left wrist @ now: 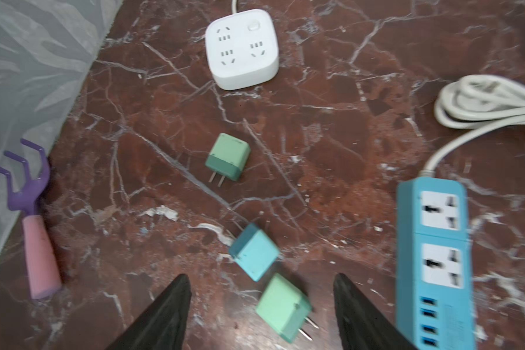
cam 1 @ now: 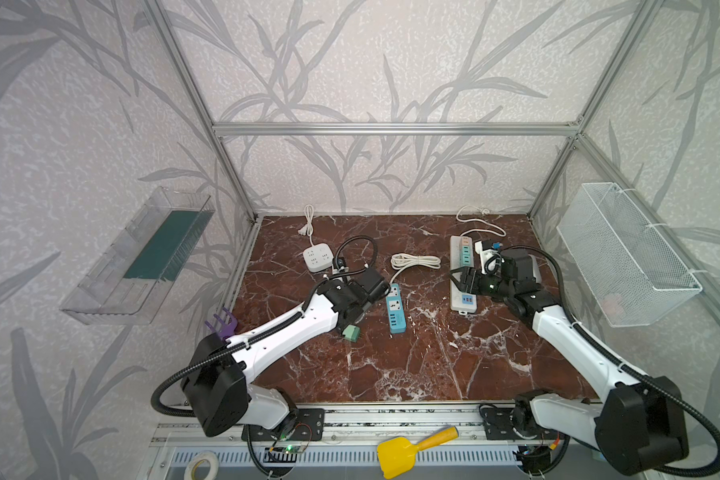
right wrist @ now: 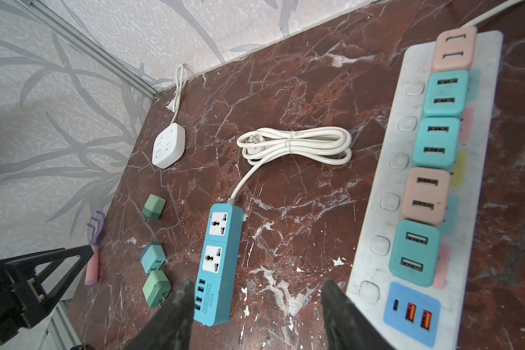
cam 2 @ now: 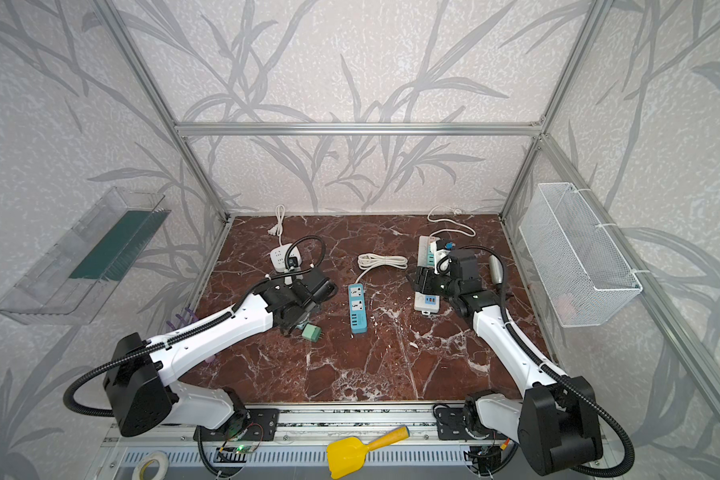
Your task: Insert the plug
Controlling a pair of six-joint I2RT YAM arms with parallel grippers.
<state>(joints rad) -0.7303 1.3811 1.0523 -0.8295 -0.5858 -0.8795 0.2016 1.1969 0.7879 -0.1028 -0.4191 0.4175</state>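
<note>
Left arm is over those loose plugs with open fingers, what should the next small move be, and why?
Probably move the left gripper back and left to the farther green plug, then lower and close. Its fingers stand open and empty, that plug lies loose just beyond them, and the blue power strip alongside shows two free sockets.

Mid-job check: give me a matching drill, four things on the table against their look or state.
Things:
1. long strip
2. short strip
3. square socket block
4. toy rake

Look or state:
A. purple head, pink handle
B. white, five adapters plugged in
C. blue, both large sockets empty
D. white, nothing plugged in

Pairs: 1-B, 2-C, 3-D, 4-A
</note>
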